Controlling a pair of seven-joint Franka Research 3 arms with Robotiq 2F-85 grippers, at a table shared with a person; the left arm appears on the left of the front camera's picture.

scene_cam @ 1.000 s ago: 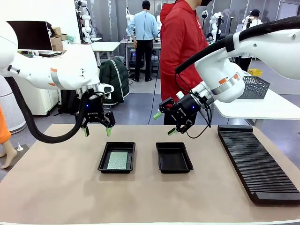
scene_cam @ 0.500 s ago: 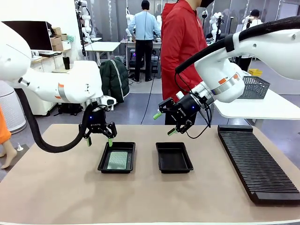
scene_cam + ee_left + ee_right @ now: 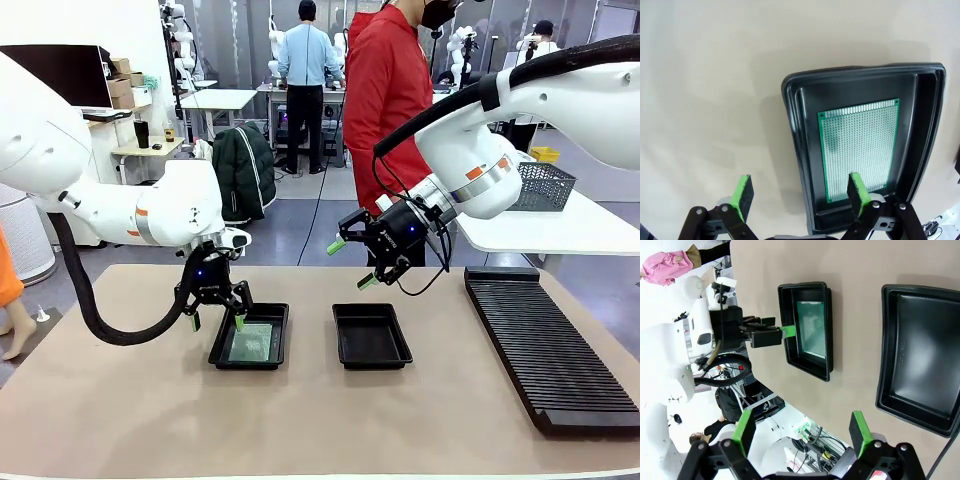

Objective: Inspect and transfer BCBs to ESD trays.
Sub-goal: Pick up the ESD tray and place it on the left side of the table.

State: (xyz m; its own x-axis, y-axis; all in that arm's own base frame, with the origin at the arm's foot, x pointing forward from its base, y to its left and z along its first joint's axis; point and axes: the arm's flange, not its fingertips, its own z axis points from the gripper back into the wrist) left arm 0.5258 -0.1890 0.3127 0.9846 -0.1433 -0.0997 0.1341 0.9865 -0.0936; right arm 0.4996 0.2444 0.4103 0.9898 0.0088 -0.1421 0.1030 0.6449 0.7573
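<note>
Three cameras, one table.
Front: fixed, looking across the table from the robot's side. Left wrist: close, straight down on the board tray. Right wrist: higher, rolled sideways, takes in board tray and empty tray, shared with front.

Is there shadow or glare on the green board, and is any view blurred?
Left wrist view: sharp, a dark shadow on the BCB, no glare. Front view: sharp, a pale sheen on it. Right wrist view: sharp, background washed out white.
</note>
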